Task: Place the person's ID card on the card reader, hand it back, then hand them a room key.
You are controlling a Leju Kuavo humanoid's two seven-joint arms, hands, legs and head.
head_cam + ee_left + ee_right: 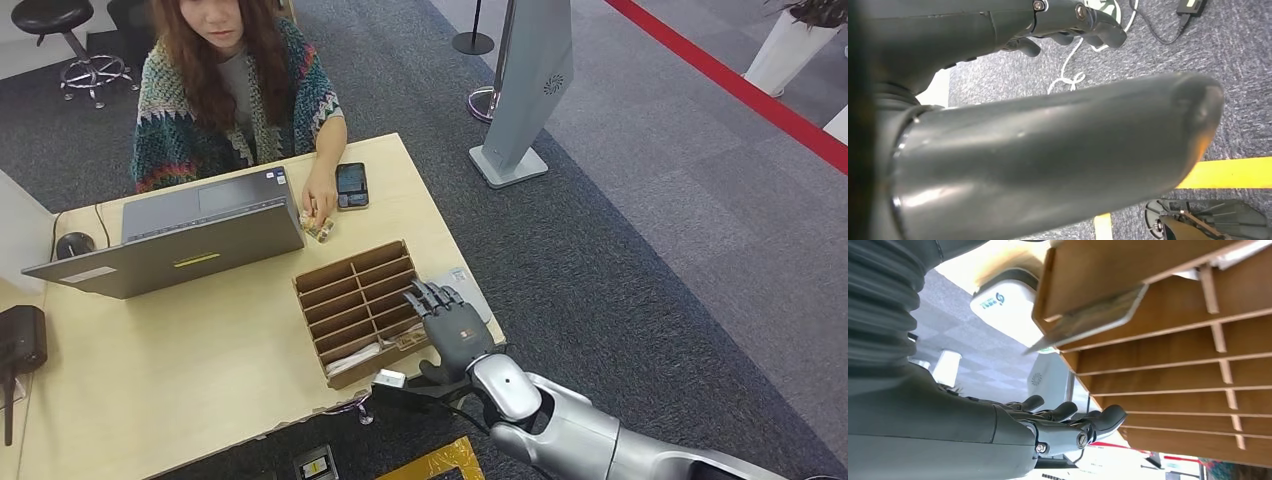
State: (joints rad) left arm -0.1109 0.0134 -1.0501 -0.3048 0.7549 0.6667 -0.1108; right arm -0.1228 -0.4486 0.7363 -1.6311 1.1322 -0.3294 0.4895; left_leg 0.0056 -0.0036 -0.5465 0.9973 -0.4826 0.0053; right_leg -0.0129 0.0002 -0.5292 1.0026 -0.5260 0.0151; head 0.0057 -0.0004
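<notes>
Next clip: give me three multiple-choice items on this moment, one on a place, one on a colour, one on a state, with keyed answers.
1. Where is the right hand?
A. at the wooden organizer's side
B. on the laptop
C. over the phone

2. What colour is the phone?
A. white
B. black
C. red

3. What does the right hand hold?
A. a card
B. the phone
C. nothing

Answers: 1 A, its fingers lie by the organizer's edge. 2 B, the phone by the person's hand is dark. 3 C, the fingers are spread and empty.

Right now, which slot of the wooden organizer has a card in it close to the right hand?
The slot row nearest the robot in the wooden organizer: a card pokes from its right end, beside the right hand. The far rows look empty.
</notes>
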